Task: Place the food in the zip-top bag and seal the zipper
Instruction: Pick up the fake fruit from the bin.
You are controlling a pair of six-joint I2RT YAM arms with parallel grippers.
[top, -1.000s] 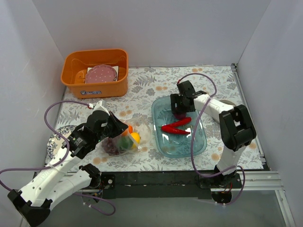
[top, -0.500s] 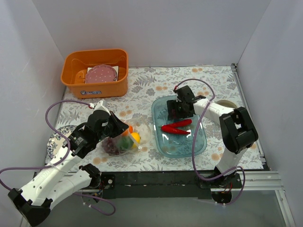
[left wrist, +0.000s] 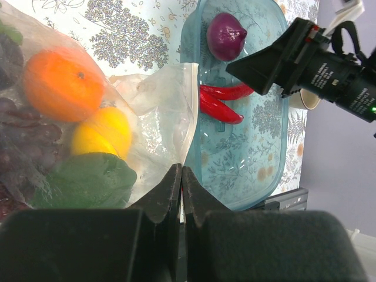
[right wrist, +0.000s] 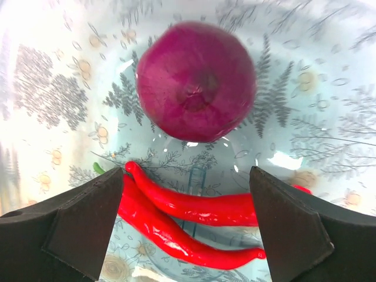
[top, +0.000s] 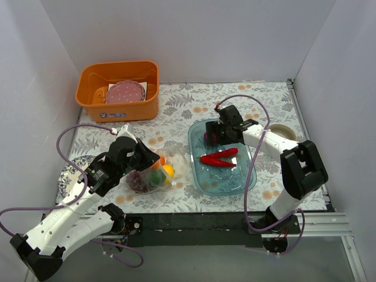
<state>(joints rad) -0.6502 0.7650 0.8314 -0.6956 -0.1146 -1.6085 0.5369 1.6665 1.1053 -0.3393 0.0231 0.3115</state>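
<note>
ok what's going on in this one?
Bagging toy food. The left gripper is shut on the edge of the zip-top bag, which already holds an orange, a lemon and a green piece. The right gripper hangs open over the blue tray, above a purple piece, with two red chilies beside it. The bag's mouth is open.

The left arm (top: 70,226) and the right arm (top: 264,140) had white shells with black joints. A thin purple cable (top: 59,147) looped along each. The right gripper (right wrist: 185,176) had matte black wedge-shaped fingers (right wrist: 82,226); its black housing carried small white lettering and a green light (left wrist: 372,109).
</note>
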